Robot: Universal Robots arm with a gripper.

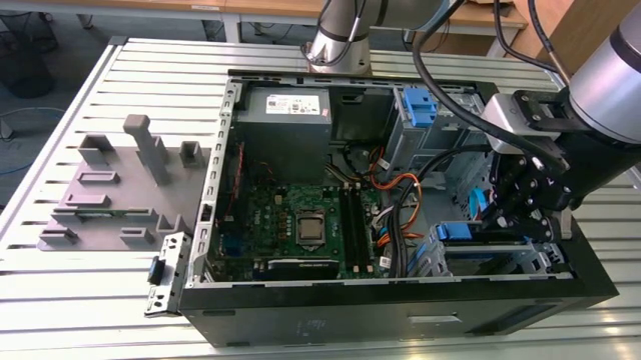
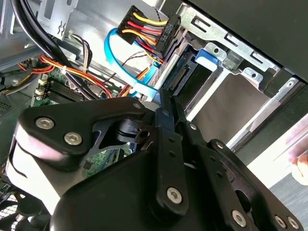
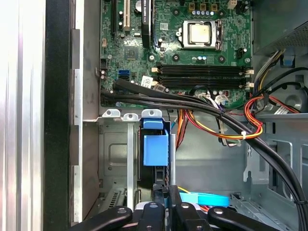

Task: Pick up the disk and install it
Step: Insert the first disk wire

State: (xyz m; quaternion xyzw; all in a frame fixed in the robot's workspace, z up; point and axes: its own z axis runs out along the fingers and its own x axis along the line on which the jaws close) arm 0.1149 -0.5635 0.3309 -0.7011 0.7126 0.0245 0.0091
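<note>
The disk [image 3: 155,150] is seen edge-on in the drive cage [image 3: 113,159] at the lower middle of the first wrist view, its blue carrier tab showing and its long axis running down into the bay. The gripper [image 3: 167,192] is placed directly in line with that edge, at the bottom of the frame, its fingers drawn close together with only a thin gap; whether anything is pinched cannot be told. In the exterior view the gripper [image 1: 501,217] is held at the right of the frame over the open computer case [image 1: 401,300], just above the blue-tabbed disk [image 1: 463,232]. The disk is judged to be seated, or nearly so, in its bay.
</note>
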